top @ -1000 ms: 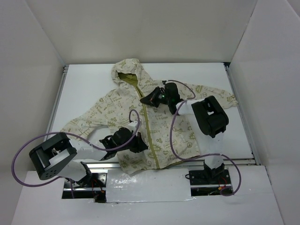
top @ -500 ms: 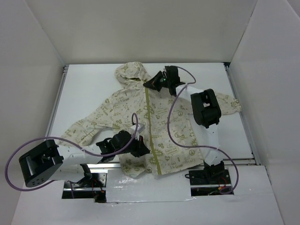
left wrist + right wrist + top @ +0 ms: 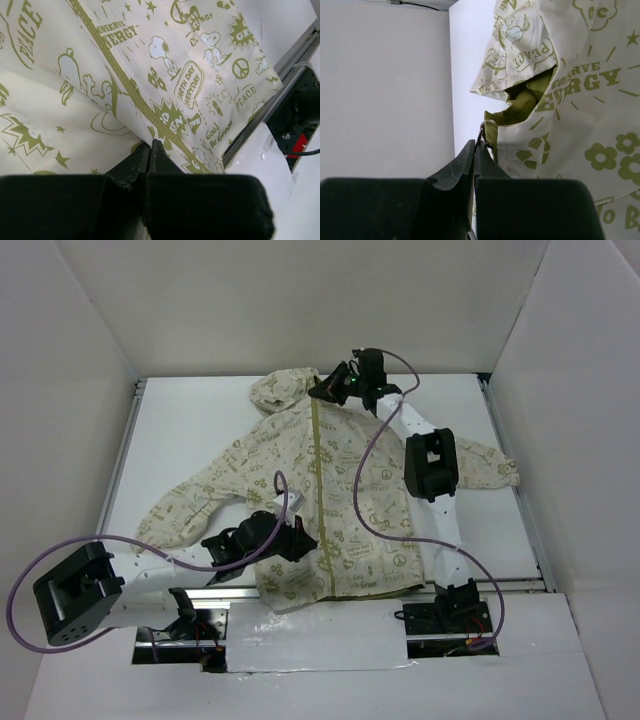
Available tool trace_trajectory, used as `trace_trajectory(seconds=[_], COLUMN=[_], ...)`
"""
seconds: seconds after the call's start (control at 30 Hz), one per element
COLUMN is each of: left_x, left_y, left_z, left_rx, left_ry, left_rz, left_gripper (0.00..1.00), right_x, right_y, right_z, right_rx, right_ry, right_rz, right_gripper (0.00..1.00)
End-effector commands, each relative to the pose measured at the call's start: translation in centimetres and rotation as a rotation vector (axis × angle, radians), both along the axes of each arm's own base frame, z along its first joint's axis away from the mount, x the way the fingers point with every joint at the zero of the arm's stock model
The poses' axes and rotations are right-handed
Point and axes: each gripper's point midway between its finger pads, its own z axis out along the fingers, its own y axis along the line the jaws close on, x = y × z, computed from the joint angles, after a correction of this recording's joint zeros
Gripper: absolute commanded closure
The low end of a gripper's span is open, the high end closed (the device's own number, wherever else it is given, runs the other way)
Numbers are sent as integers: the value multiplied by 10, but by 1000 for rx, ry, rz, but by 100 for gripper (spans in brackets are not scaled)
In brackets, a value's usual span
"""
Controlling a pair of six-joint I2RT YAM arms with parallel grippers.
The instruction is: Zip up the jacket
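Note:
The jacket [image 3: 370, 490], cream with olive doodle print, lies flat on the white table, hood at the far end. Its olive front zipper [image 3: 317, 490] runs closed from hem to collar. My right gripper [image 3: 322, 391] is at the collar, shut on the zipper pull [image 3: 481, 134]; olive lining [image 3: 525, 102] shows just above it. My left gripper [image 3: 308, 542] is shut on the jacket's fabric beside the zipper [image 3: 131, 90] near the hem, holding it up off the table. The jacket fills the left wrist view [image 3: 65, 115].
White walls enclose the table [image 3: 190, 430] on three sides. A metal rail [image 3: 500, 585] runs along the near edge, also seen in the left wrist view [image 3: 295, 55]. Purple cables [image 3: 365, 510] loop over the jacket from both arms. The right sleeve [image 3: 490, 465] reaches toward the right wall.
My right gripper has pulled the zipper pull from mid-chest up to the collar, closing the zipper. The jacket shifted and stretched toward the far side. The left gripper stayed clamped near the hem.

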Motion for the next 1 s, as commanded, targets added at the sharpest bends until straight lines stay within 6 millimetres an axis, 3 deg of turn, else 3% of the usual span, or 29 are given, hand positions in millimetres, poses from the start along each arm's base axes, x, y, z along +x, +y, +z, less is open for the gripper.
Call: trace_trajectory(seconds=[0.0, 0.37, 0.43, 0.57, 0.63, 0.67, 0.8, 0.83, 0.87, 0.9, 0.97], left_x=[-24, 25, 28, 31, 31, 31, 38, 37, 43, 52, 57], left_y=[-3, 50, 46, 40, 38, 40, 51, 61, 66, 74, 101], left_z=[-16, -65, -63, -61, -61, -62, -48, -38, -27, -8, -3], left_rx=[54, 188, 187, 193, 186, 192, 208, 220, 222, 208, 264], left_ry=[77, 167, 167, 179, 183, 190, 159, 146, 122, 71, 89], left_rz=[-107, 222, 220, 213, 207, 220, 285, 318, 347, 404, 505], left_gripper=[100, 100, 100, 100, 100, 100, 75, 45, 1, 1, 1], right_x=[47, 62, 58, 58, 59, 57, 51, 42, 39, 26, 8], right_y=[-38, -65, -66, -67, -68, -64, -69, -73, -78, -82, -89], right_z=[59, 126, 134, 127, 126, 126, 155, 177, 191, 223, 249], right_rx=[-9, 0, -19, -44, -40, -32, -43, -56, -91, -101, -143], right_ry=[-244, -444, -473, -475, -472, -471, -515, -533, -574, -621, -633], right_rz=[-139, -156, -145, -141, -138, -124, -137, -143, -156, -168, -177], right_gripper=[100, 100, 100, 100, 88, 62, 48, 41, 37, 33, 24])
